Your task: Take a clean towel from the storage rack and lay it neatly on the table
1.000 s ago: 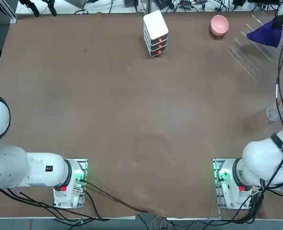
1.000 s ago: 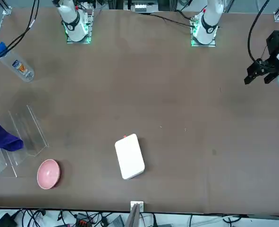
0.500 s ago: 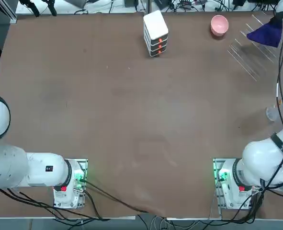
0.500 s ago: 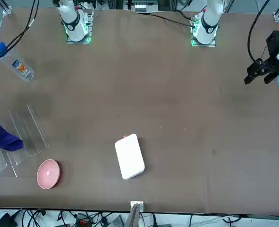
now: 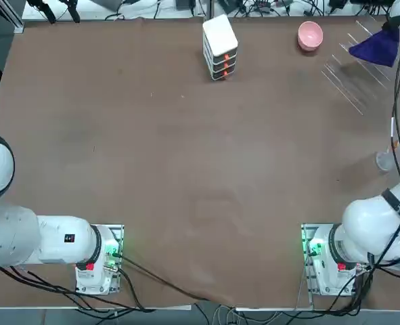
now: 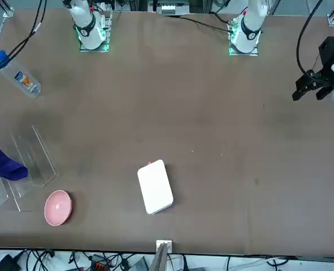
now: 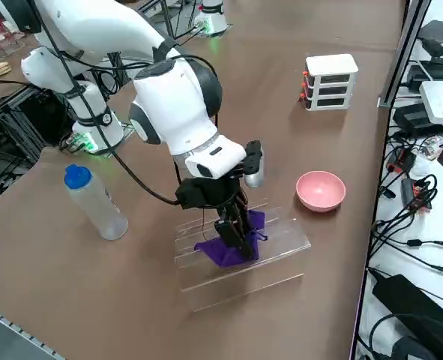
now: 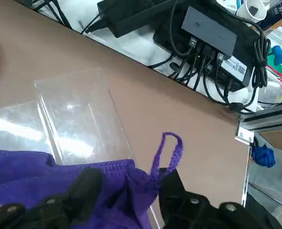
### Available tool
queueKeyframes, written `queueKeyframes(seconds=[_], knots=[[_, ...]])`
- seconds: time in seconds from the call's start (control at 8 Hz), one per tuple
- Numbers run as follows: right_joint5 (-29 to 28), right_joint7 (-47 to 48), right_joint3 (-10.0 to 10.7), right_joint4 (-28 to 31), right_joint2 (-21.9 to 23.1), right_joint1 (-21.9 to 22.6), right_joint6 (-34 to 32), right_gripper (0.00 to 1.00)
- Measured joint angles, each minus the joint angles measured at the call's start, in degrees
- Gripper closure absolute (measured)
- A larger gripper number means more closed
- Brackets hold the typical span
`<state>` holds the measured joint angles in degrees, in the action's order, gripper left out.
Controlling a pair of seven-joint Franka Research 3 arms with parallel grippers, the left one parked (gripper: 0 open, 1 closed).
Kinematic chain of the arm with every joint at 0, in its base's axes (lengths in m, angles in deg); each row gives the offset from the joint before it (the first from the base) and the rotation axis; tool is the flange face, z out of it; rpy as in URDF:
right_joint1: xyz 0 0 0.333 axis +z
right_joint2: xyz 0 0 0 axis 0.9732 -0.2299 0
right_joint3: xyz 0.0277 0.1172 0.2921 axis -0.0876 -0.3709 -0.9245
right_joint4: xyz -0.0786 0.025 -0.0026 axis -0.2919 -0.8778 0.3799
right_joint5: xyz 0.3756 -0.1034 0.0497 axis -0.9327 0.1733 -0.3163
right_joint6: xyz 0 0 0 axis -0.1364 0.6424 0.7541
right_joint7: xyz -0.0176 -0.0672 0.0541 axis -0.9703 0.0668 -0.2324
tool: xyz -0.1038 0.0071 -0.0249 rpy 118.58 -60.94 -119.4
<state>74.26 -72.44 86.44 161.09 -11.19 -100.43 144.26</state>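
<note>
The deep purple-blue towel (image 5: 377, 46) (image 6: 3, 168) (image 7: 228, 244) (image 8: 59, 167) lies bunched on the storage rack (image 5: 352, 78) (image 6: 34, 158) (image 7: 273, 247) (image 8: 78, 119), a clear frame at the far right corner of the brown table (image 5: 186, 149). My right gripper (image 7: 232, 232) (image 8: 131, 186) points down into the rack. Its black fingers (image 8: 88, 183) stand on either side of a raised fold of the towel, still apart, with cloth between them. A small purple loop sticks up beside one finger.
A pink bowl (image 5: 310, 35) (image 7: 320, 190) sits just beside the rack. The white box stack with orange marks (image 5: 220, 47) (image 6: 155, 187) stands at the far edge. A blue-capped bottle (image 7: 94, 202) (image 6: 17, 76) stands near my right arm. Cables and power bricks lie beyond the table edge.
My right wrist has shifted slightly over the rack. The towel stays bunched on the rack.
</note>
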Motion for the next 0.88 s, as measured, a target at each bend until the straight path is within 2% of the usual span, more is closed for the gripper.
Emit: queueKeyframes(seconds=[0.25,0.38,0.5,0.62,0.88], knots=[[0.0,0.0,0.0,0.0,0.0,-0.5,0.1,0.35],[0.0,0.0,0.0,0.0,0.0,-0.9,0.1,0.45],[0.0,0.0,0.0,0.0,0.0,-1.0,0.1,0.7],[0.0,0.0,0.0,0.0,0.0,-1.0,0.1,0.89],[0.0,0.0,-0.2,-0.2,0.4,-1.0,-0.9,0.95]])
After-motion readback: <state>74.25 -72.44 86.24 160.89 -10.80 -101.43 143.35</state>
